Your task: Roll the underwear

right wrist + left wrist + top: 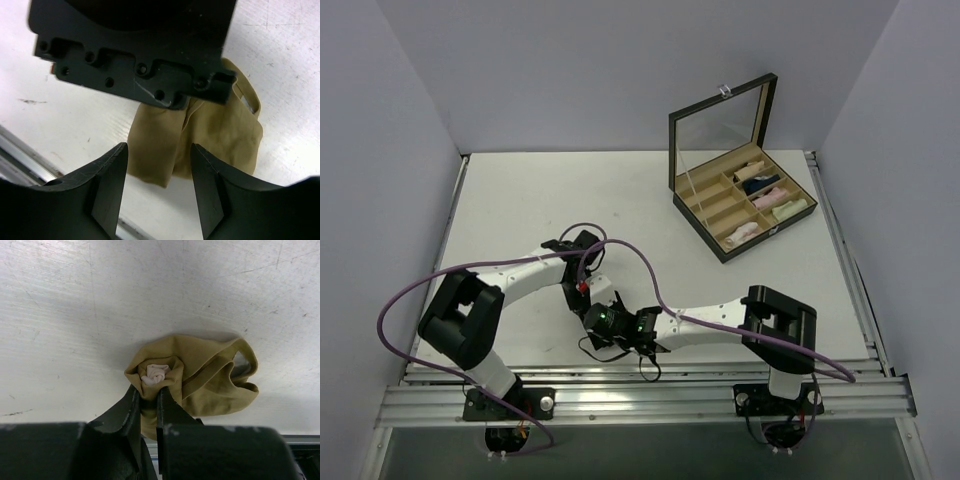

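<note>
Left fingers (133,404): nearly shut, pinching the rolled-up end of the tan underwear (205,382).
Right fingers (111,172): wide apart, holding nothing.
Tan underwear: on the white bench (75,315) near its front edge, one end rolled tight, the rest loose and crumpled.
Underwear and right fingers: the cloth lies just past the gap between them.
Box (720,232): open, well apart at the far right.

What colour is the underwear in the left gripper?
Tan-beige underwear; clearest in the left wrist view.
</note>
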`<action>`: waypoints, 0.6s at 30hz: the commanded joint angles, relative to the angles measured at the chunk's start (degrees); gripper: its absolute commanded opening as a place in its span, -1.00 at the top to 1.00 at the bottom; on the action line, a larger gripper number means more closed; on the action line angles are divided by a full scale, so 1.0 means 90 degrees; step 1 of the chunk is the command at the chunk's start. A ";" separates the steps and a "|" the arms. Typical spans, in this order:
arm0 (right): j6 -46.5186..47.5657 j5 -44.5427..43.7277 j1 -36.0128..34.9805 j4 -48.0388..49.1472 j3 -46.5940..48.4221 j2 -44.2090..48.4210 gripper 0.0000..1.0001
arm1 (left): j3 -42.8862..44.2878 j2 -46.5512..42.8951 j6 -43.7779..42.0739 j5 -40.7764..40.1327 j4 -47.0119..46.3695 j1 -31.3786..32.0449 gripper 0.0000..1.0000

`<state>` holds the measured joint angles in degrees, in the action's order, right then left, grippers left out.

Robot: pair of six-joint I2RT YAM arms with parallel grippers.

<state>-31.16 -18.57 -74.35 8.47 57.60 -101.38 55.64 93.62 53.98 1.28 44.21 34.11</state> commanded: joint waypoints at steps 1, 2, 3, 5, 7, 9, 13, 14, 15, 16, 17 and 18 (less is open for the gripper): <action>0.0307 -0.0378 -0.0079 -0.0209 0.0318 -0.0268 0.03 | -0.0049 0.0242 0.0038 -0.0406 0.0645 0.0038 0.95; 0.0356 -0.0398 -0.0098 -0.0189 0.0367 -0.0384 0.02 | -0.0010 0.0281 0.0048 -0.0406 0.0722 0.0038 0.95; 0.0385 -0.0446 -0.0166 -0.0189 0.0396 -0.0453 0.02 | 0.0009 0.0310 0.0048 -0.0396 0.0771 0.0029 0.95; 0.0502 -0.0573 -0.0255 -0.0238 0.0610 -0.0648 0.01 | 0.0126 0.0417 0.0038 -0.0406 0.0927 0.0038 0.95; 0.0503 -0.0719 -0.0381 -0.0374 0.0757 -0.0785 0.01 | 0.0166 0.0466 0.0038 -0.0425 0.1016 0.0038 0.95; 0.0503 -0.0856 -0.0479 -0.0472 0.0894 -0.0942 0.01 | 0.0205 0.0505 0.0048 -0.0445 0.1084 0.0038 0.95; 0.0523 -0.1218 -0.0723 -0.0755 0.1148 -0.1137 0.01 | 0.0273 0.0554 0.0057 -0.0513 0.1182 0.0038 0.95; 0.0503 -0.1315 -0.0762 -0.0823 0.1177 -0.1205 0.01 | 0.0273 0.0574 0.0057 -0.0494 0.1182 0.0038 0.95; 0.0474 -0.1355 -0.0763 -0.0911 0.1197 -0.1245 0.01 | 0.0293 0.0574 0.0067 -0.0503 0.1182 0.0048 0.95; 0.0445 -0.1384 -0.0763 -0.0912 0.1226 -0.1274 0.02 | 0.0302 0.0574 0.0067 -0.0494 0.1192 0.0048 0.95; 0.0435 -0.1433 -0.0763 -0.1028 0.1246 -0.1313 0.03 | 0.0303 0.0584 0.0067 -0.0484 0.1201 0.0038 0.95; 0.0406 -0.1520 -0.0763 -0.1184 0.1246 -0.1333 0.12 | 0.0312 0.0584 0.0086 -0.0465 0.1202 0.0048 0.95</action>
<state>-29.04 -28.73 -80.73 3.79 66.78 -111.96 58.67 96.62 54.83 0.89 51.59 33.93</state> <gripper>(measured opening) 0.469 0.160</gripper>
